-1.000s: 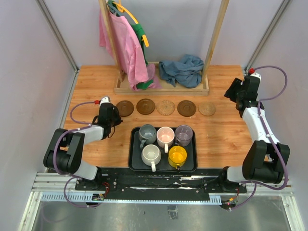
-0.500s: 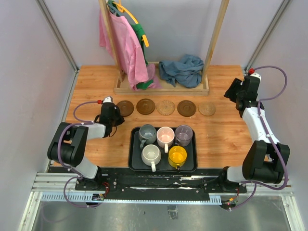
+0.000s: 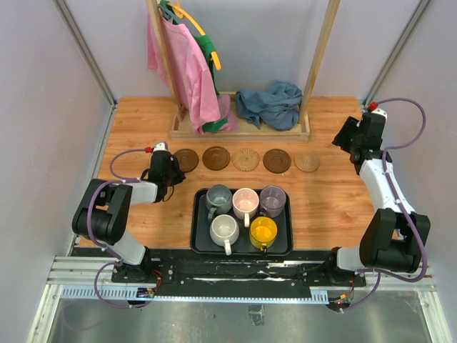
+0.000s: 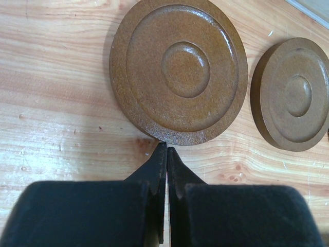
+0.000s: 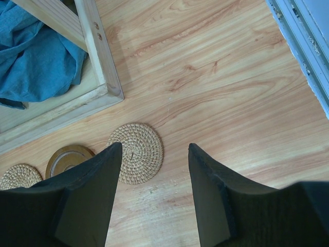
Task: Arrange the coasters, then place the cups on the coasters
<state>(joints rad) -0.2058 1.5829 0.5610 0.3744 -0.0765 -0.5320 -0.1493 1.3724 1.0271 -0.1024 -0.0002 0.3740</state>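
Observation:
Five coasters lie in a row across the table: three dark wood ones (image 3: 186, 160) (image 3: 216, 158) (image 3: 277, 161) and two woven tan ones (image 3: 246, 159) (image 3: 308, 161). The cups stand together in the black tray (image 3: 198, 236): grey (image 3: 218, 198), pink (image 3: 245, 201), lavender (image 3: 273, 199), white (image 3: 224, 229), yellow (image 3: 263, 231). My left gripper (image 4: 166, 149) is shut and empty, its tips at the near edge of the leftmost dark coaster (image 4: 180, 69). My right gripper (image 5: 154, 146) hangs open and empty above the table, right of the end woven coaster (image 5: 139, 152).
A wooden rack base (image 3: 239, 132) stands behind the coaster row, with a pink garment (image 3: 182, 68) hanging from it and a blue cloth (image 3: 271, 103) heaped on it. Side walls close in the table on the left and right.
My left gripper has edged forward toward the leftmost coaster and its elbow has shifted. The right arm has not moved.

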